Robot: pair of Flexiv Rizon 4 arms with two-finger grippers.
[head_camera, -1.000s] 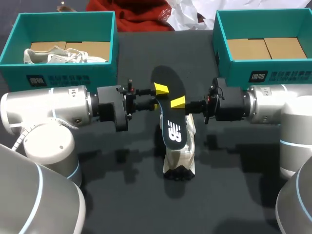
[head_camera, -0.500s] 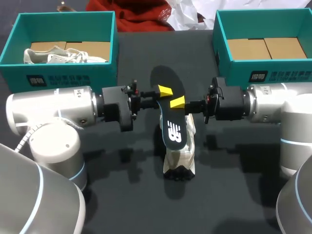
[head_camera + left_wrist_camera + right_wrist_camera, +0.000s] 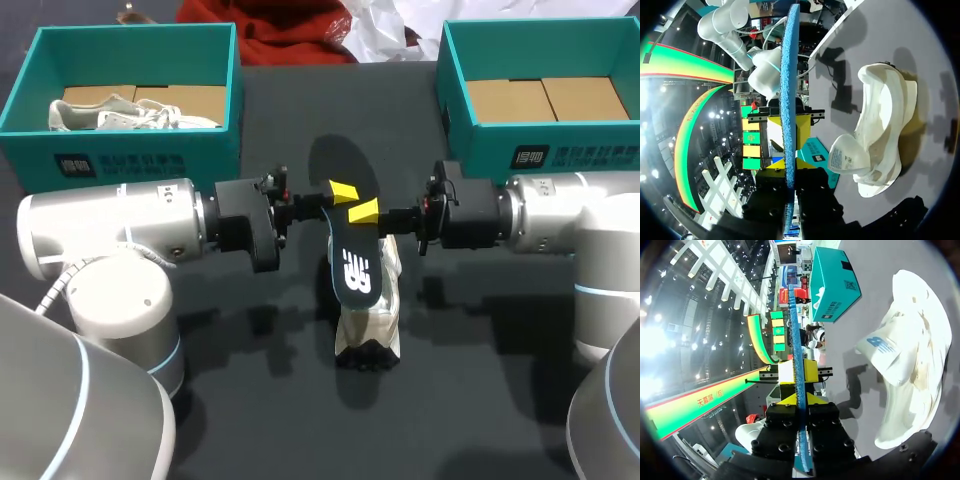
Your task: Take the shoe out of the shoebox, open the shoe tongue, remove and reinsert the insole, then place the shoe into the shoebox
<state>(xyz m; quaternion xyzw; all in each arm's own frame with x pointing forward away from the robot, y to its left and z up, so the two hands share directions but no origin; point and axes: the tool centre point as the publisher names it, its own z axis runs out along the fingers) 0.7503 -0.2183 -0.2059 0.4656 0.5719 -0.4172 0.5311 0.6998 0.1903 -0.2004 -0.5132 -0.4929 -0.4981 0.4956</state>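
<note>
The left jaws and the right jaws are each drawn almost together, clamped on opposite side edges of the thin dark insole [image 3: 352,262]. The insole hangs over the white shoe [image 3: 370,325], which lies on the table [image 3: 480,400], outside both teal shoeboxes [image 3: 130,160].

Your white shoe [image 3: 368,318] on its sole at mid-table, tongue folded out, dark insole [image 3: 352,262] raised over it, logo up, teal left shoebox [image 3: 120,160] holding a second shoe [image 3: 130,113], teal right shoebox [image 3: 530,155] far right.
</note>
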